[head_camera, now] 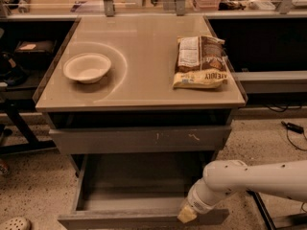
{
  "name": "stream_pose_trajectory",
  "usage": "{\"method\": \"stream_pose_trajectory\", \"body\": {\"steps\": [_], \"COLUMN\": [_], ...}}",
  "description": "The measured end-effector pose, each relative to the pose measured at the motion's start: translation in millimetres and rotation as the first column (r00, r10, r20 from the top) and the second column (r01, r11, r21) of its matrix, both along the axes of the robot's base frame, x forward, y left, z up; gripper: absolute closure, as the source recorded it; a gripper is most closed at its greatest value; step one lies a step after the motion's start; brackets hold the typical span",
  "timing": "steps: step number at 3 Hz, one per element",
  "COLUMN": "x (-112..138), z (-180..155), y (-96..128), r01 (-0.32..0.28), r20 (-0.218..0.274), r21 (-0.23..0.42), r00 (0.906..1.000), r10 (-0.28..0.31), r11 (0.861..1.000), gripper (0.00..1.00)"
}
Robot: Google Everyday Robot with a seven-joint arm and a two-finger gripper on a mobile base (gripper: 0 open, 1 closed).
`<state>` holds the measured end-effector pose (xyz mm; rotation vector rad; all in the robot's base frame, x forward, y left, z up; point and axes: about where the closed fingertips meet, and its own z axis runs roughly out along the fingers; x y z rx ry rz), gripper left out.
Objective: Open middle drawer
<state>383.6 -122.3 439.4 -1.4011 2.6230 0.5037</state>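
The middle drawer (139, 188) is pulled out below the table top; its smooth grey tray interior is visible and its plain front panel (120, 220) sits at the bottom edge of the view. My gripper (186, 214) is at the right part of that front panel, at its top edge, at the end of the white arm (249, 181) that comes in from the right. Above it, the grey drawer front with pale scratch marks (139, 139) is closed.
A white bowl (87, 67) and a snack bag (200, 62) lie on the tan table top (139, 42). Dark shelving stands left and right. A cable (292, 128) lies on the speckled floor at right. A shoe (14, 223) is at bottom left.
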Motion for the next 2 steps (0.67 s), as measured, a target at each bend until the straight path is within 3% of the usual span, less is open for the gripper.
{"method": "stream_pose_trajectory", "body": {"steps": [2], "x": [-12], "z": [-1], "y": [0], "r01": [0.006], "r20": [-0.024], "r21": [0.005], "r00": [0.9997], "r10": [-0.006], "r11": [1.0], "gripper": [1.0]}}
